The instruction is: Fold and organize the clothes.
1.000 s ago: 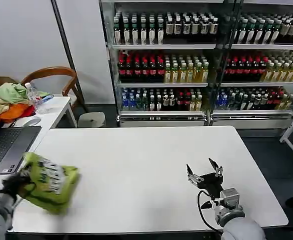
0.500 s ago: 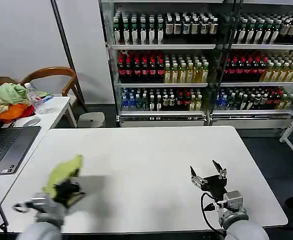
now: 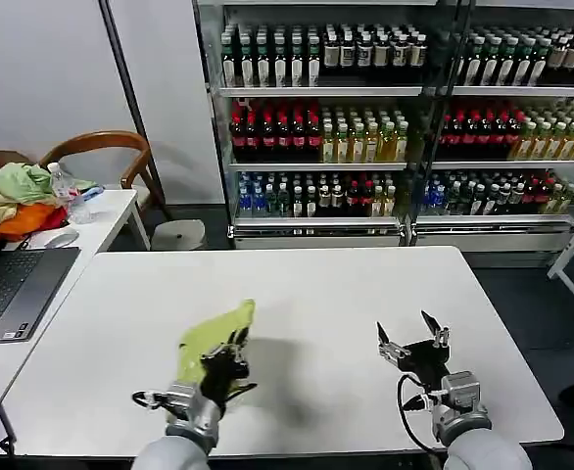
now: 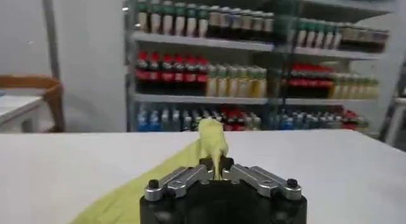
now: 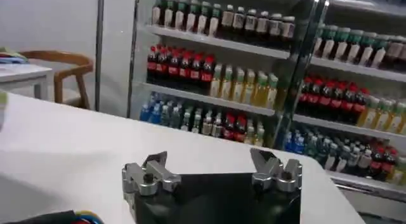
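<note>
A: T-shirt (image 3: 214, 341) first, but where did it sit against everything bigger?

B: The table (image 3: 297, 294) was the largest thing, white and broad, stretching out ahead of both arms. Beyond its far edge, well past either gripper, stood drink shelves (image 3: 395, 117) stocked with bottles. The lime shirt was bunched up, rising from the left gripper (image 3: 226, 360) and trailing off to that gripper's outer side, low over the near part of the table.

A: So the left one had hold of it?

B: Yes. In the left wrist view its fingers (image 4: 184, 178) were pinched together on a fold of the yellow-green cloth (image 4: 190, 162), which stood up just in front of them.

A: And the other arm?

B: The right gripper (image 3: 411, 343) hovered near the table's front edge, well apart from the shirt, which lay off to its inner side. Its fingers (image 5: 152, 171) were spread wide with nothing between them, as the right wrist view showed.
</note>
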Controlling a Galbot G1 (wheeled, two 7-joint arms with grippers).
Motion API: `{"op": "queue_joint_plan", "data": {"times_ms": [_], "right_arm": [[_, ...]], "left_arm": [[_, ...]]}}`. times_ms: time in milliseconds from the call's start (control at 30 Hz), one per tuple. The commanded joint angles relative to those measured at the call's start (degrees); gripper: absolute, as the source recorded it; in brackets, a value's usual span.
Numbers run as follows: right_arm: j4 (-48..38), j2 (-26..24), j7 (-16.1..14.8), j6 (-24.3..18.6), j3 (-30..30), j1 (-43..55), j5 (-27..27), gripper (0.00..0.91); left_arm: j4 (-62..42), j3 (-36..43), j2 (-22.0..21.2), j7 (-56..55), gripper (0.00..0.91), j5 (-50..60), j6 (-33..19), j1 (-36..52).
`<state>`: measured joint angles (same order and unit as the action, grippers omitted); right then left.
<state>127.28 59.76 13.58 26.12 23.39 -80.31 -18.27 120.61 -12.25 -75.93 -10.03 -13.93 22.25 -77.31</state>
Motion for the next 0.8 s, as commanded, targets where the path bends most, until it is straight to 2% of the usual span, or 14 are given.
{"op": "queue_joint_plan", "data": {"times_ms": [33, 300, 333, 433, 567, 800], "right_arm": [[0.36, 0.0, 0.02, 0.05, 1.46, -0.09, 0.02, 0.907], [0.53, 0.33, 0.06, 0.32, 1.75, -0.21, 0.1, 0.907], [0.53, 0.29, 0.05, 0.38, 1.69, -0.24, 0.2, 0.907], [0.36, -0.11, 0.0, 0.5, 1.87, 0.08, 0.15, 0.907], [-0.51, -0.51, -0.11, 0.43, 2.14, 0.82, 0.04, 0.907], [-3.31, 0.2, -0.65, -0.07, 0.64, 3.14, -0.02, 0.907]], "left_arm": [[-4.67, 9.41, -3.07, 2.41, 0.05, 8.23, -3.82, 3.32], [-10.22, 9.44, -7.39, 2.21, 0.071, 4.94, -3.35, 8.87], [-10.86, 9.48, -7.98, 1.73, 0.907, 3.93, -2.64, 9.52], [-12.35, 9.16, -8.25, 1.11, 0.907, -0.98, -3.4, 10.66], [-11.97, 8.29, -6.53, 2.15, 0.907, -6.62, -7.87, 10.8], [-2.67, 3.09, -1.62, 3.34, 0.907, -7.13, -10.14, 8.85]]}}
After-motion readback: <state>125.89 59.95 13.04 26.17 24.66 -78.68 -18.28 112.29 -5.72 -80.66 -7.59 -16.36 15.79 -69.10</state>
